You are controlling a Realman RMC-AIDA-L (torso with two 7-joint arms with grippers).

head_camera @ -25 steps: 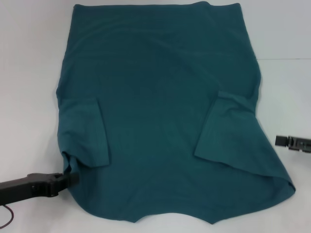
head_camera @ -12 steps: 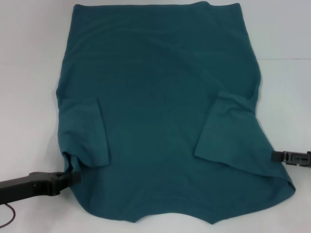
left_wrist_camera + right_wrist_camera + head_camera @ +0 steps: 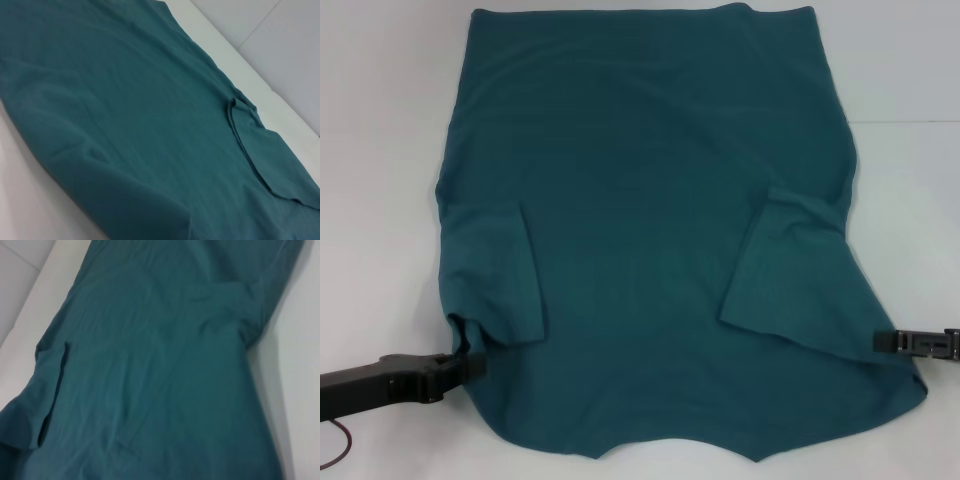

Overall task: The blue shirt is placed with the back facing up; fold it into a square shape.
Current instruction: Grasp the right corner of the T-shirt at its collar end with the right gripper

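the blue shirt (image 3: 650, 230) lies spread flat on the white table (image 3: 380, 150), with both short sleeves folded inward onto the body. its near edge is toward the robot, and its far edge is straight. in the head view the left gripper (image 3: 470, 365) is low at the near left edge of the shirt, and its tip touches the cloth just below the folded left sleeve. i cannot tell if its fingers are wide, narrow or holding cloth. the right gripper (image 3: 882, 341) is at the near right edge of the shirt, and its tip meets the cloth border. i cannot tell the state of its fingers either. both wrist views show only the shirt (image 3: 125, 110) (image 3: 150, 380) and the table.
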